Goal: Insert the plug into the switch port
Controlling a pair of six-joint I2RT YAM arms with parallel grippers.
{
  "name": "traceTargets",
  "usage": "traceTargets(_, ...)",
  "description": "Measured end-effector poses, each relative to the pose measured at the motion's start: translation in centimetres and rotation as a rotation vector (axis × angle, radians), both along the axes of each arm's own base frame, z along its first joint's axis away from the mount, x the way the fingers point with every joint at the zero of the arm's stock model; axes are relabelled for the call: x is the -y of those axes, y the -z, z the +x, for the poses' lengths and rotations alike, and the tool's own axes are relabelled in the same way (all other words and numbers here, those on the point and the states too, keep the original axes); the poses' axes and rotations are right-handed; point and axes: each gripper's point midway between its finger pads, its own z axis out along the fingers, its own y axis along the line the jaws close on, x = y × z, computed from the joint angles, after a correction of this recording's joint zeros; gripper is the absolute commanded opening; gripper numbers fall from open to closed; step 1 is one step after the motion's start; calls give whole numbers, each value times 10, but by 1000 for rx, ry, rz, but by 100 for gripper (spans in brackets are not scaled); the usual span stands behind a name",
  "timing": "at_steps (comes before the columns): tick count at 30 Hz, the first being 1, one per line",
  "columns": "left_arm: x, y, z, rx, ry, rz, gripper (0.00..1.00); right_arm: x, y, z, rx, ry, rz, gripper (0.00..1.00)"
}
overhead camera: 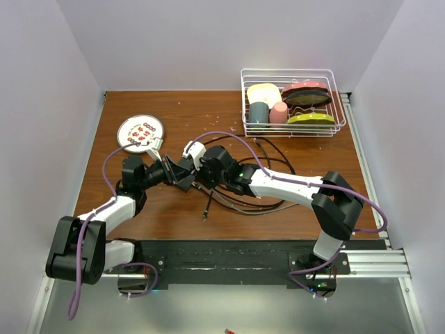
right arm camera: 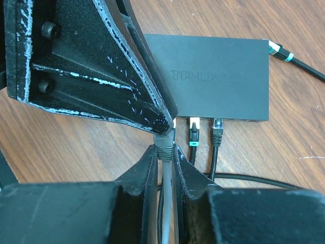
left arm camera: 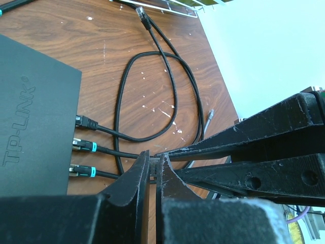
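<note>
Right gripper (right arm camera: 163,152) pinched narrow on grey plug (right arm camera: 163,140) at switch (right arm camera: 218,76) edge. Plug probably light, rigid, latch fragile; cable (right arm camera: 165,208) limp. Hold boot, not cord.

One switch (right arm camera: 218,76) is counted, with one gray plug (right arm camera: 163,145) and three black plugs (right arm camera: 217,127) along one edge. Far right, one wire basket (overhead camera: 288,70) is seen with two cups (overhead camera: 259,111); far left, one white plate (overhead camera: 140,132).
</note>
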Motion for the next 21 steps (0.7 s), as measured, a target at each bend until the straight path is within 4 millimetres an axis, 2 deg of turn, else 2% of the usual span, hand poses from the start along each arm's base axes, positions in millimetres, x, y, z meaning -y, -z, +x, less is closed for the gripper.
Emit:
traceTargets(3,-1,2,0,-4,-1,6,0,0,1,0,-2,-1,-2,30)
traceTargets(6,0,1,-1,-3,6,3,0,-2,0,-1,-3,-3,7,29)
traceTargets(8,2,-1,-2,3,16,1,0,-4,-1,-1,0,-7,14,26)
traceTargets(9,2,-2,-3,5,19,0,0,-5,-1,-1,2,-7,15,20)
traceTargets(10,2,-2,-3,6,20,-1,0,-5,-2,-1,4,-6,16,10)
traceTargets(12,2,-3,-3,6,19,-1,0,-5,-2,0,8,-8,14,3)
traceTargets(18,2,-2,-3,5,18,0,0,-5,-2,-1,9,-8,13,0)
traceTargets(21,2,-3,-2,7,18,0,27,-5,-2,-1,10,-6,13,0)
